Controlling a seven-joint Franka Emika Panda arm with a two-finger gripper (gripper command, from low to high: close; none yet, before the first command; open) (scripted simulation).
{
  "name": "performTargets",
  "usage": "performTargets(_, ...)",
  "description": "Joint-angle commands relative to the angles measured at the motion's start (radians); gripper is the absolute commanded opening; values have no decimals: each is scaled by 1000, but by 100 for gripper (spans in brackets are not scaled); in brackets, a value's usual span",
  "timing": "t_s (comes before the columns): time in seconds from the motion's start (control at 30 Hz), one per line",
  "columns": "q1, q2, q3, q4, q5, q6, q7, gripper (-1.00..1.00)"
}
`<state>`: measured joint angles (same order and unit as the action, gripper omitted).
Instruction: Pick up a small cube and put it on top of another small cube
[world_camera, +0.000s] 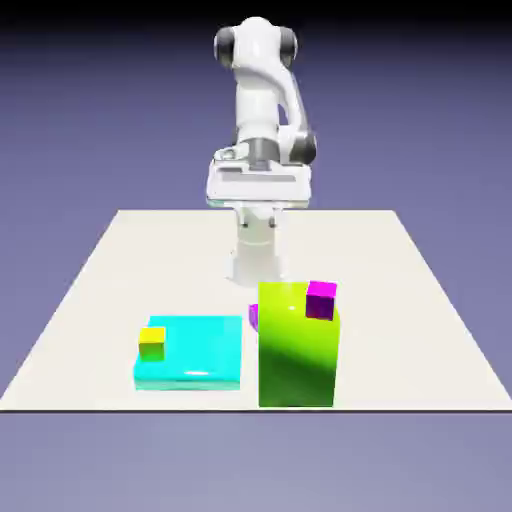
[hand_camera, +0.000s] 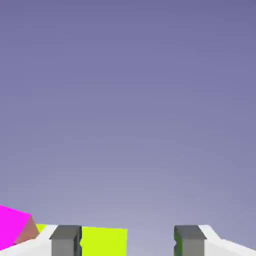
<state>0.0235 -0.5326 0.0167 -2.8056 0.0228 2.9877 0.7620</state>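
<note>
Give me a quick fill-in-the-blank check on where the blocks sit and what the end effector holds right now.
1. The slab under the yellow cube is coloured ____.
2. The small cube on top of the tall lime-green block is coloured ____.
3. In the hand view, the end effector has its fingers apart and holds ____.

Missing words: cyan; magenta; nothing.
</note>
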Motion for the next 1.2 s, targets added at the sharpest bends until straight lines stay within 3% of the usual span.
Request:
performTargets(0.0,19,20,19,11,4,-44,24,0)
performTargets(0.43,213,354,205,74,150,-549,304,0)
performTargets(0.63,135,476,189,-69,295,-518,269,0)
performTargets(0.9,138,738,227,-71,363,-253,218,0)
performTargets(0.93,138,738,227,-71,363,-253,218,-100)
performTargets(1.17,136,520,195,-69,307,-473,260,-100)
